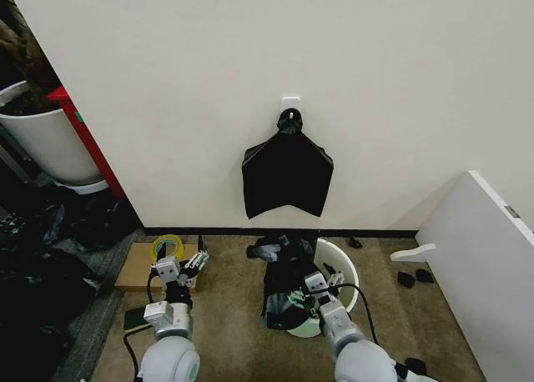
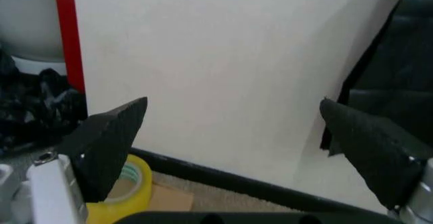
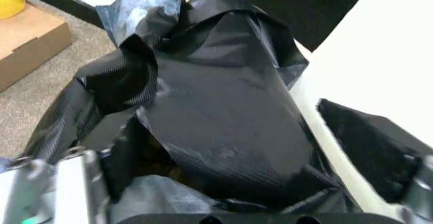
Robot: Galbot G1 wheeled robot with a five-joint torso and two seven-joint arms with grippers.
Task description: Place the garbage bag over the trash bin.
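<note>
My right gripper [image 1: 324, 286] has its fingers spread around a fold of the garbage bag [image 1: 282, 290], right at the near rim of the trash bin [image 1: 349, 269], with crinkled black plastic bunched between them. The bag hangs down the bin's left side and spills onto the carpet [image 1: 234, 332], while the white inside of the bin shows bare on the right. My left gripper [image 1: 181, 270] hangs open and empty near a roll of yellow tape [image 1: 166, 248] on a cardboard box [image 1: 133, 275].
</note>
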